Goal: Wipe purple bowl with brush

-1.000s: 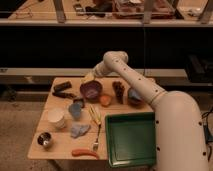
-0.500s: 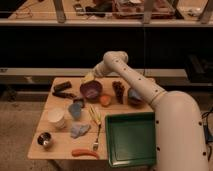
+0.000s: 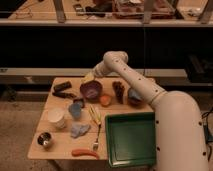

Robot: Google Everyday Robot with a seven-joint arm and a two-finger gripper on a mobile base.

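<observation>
The purple bowl (image 3: 91, 90) stands at the back middle of the wooden table (image 3: 60, 150). The brush (image 3: 64, 94) lies flat on the table to the bowl's left, just in front of a chunky black block (image 3: 62, 86). My gripper (image 3: 89, 78) hangs at the bowl's far rim, reaching down and left from the arm's elbow (image 3: 113, 60). A pale yellowish patch shows at the gripper's tip. The gripper is well apart from the brush.
An orange fruit (image 3: 105, 100), a brown object (image 3: 119, 91) and a reddish-rimmed bowl with blue inside (image 3: 135, 96) sit right of the purple bowl. In front are a blue cup (image 3: 75, 110), white cup (image 3: 56, 118), steel bowl (image 3: 44, 140), blue cloth (image 3: 79, 130), fork (image 3: 96, 141) and green tray (image 3: 131, 140).
</observation>
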